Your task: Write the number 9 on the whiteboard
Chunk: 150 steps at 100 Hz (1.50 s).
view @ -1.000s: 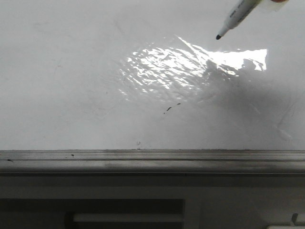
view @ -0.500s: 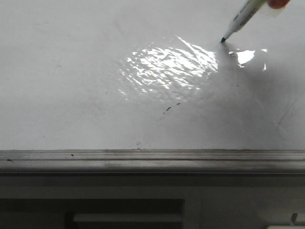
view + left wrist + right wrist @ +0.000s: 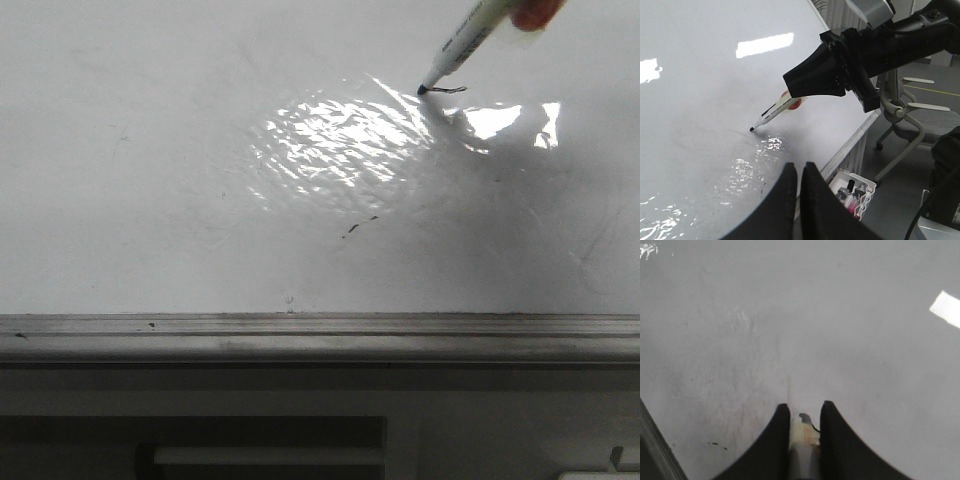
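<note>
Your right claw [image 3: 802, 415] pinched a marker [image 3: 462, 44], its tip touching the whiteboard [image 3: 150, 200] beside a short black stroke [image 3: 452, 90]. Your left claw [image 3: 796, 176] was pressed together, holding nothing.

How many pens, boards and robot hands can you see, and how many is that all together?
Marker pens: 1
Whiteboards: 1
Robot grippers: 2, the left gripper and the right gripper
Total: 4
</note>
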Motion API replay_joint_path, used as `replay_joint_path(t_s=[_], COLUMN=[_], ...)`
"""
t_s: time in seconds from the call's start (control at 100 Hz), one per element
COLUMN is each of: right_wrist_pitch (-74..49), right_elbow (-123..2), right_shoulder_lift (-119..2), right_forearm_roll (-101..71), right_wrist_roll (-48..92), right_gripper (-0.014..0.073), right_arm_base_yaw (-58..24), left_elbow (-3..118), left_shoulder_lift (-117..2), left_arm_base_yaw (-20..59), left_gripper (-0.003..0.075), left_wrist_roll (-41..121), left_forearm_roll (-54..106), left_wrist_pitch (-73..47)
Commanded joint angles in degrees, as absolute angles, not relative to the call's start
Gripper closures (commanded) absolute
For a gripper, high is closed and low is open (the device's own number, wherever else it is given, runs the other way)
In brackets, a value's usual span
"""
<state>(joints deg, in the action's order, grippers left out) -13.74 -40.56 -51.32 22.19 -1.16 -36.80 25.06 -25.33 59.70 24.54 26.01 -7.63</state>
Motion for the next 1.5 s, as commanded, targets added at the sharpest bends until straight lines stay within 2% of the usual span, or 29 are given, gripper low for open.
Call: replay_joint_path(t_s=[0.0, 0.39, 1.12, 1.49], right_wrist_pitch=[-17.0, -23.5, -20.2, -27.6], right_elbow=[-42.1, -42.1, -44.4, -44.6], right_shoulder_lift=[-51.3, -48.2, -49.2, -49.7], right_forearm_roll=[22.6, 23.4, 28.8, 23.2], right_wrist_roll=[-1.2, -1.2, -1.2, -1.2], right_gripper=[0.0636, 0.0635, 0.0635, 0.0635], right_arm_base_yaw=[-36.4, -36.4, -36.4, -36.6], left_elbow=[26.5, 26.5, 26.5, 26.5], left_shoulder_lift=[-25.7, -25.7, -25.7, -25.7], left_arm_base_yaw=[60.0, 60.0, 60.0, 60.0], left_gripper=[0.0741, 0.0741, 0.0741, 0.0741], left_wrist_roll=[24.2, 24.2, 24.2, 24.2], left_forearm_roll=[26.8, 26.8, 26.8, 26.8], left_wrist_pitch=[-3.2, -1.8, -1.8, -1.8])
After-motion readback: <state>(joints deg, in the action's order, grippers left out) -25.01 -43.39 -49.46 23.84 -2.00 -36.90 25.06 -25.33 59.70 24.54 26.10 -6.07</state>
